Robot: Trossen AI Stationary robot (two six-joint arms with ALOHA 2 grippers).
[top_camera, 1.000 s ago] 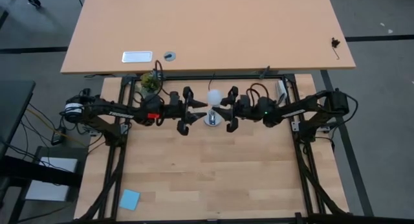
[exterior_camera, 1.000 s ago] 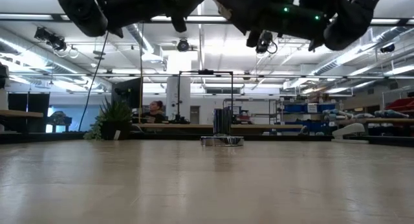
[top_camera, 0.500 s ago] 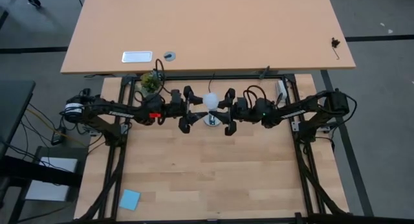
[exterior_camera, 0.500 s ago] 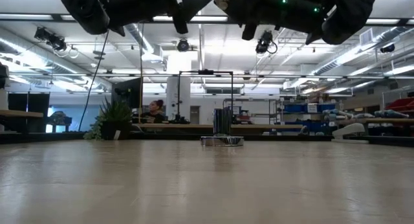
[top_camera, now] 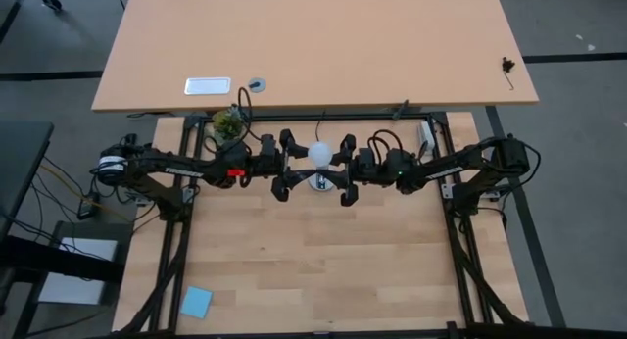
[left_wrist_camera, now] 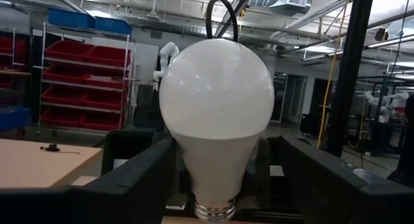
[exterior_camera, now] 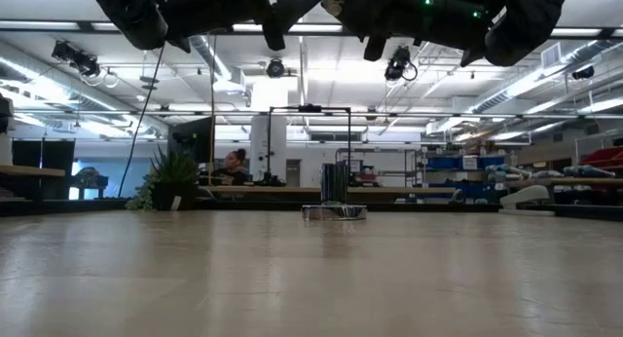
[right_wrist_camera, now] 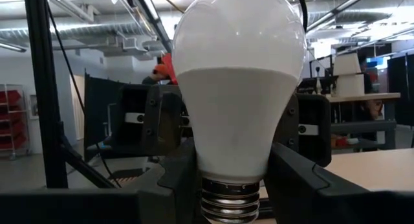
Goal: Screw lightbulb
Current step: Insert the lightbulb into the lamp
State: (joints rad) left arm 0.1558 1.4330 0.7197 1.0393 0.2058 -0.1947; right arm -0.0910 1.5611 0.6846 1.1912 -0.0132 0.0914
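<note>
The white lightbulb (top_camera: 319, 153) stands upright in the air, its silver screw base (right_wrist_camera: 229, 201) pointing down, high above the table between my two grippers. My right gripper (top_camera: 336, 163) reaches in level from the table's right and is shut on it. My left gripper (top_camera: 302, 161) reaches in level from the left and is open. Its fingers (left_wrist_camera: 152, 169) stand on either side of the bulb's neck (left_wrist_camera: 217, 166); I cannot tell whether they touch it. The round silver socket disc (top_camera: 319, 181) with its black cord lies flat on the table below, and also shows in the low view (exterior_camera: 334, 211). My right gripper pinches the bulb's narrow white neck (right_wrist_camera: 233, 156), just above the screw base, between its two fingers (right_wrist_camera: 184, 169). The fingers come in level from the table's right. The bulb stands upright, lifted clear of the table and the socket.
A small potted plant (top_camera: 227, 124) stands at the table's far left edge. A blue pad (top_camera: 196, 301) lies near the front left corner. A larger desk (top_camera: 313, 45) stands beyond the far edge. A person (exterior_camera: 234, 164) sits in the room behind.
My right gripper has moved a little toward the table's left with the bulb, bringing it in between my left gripper's fingers. The bulb has stayed upright and clear of the table.
</note>
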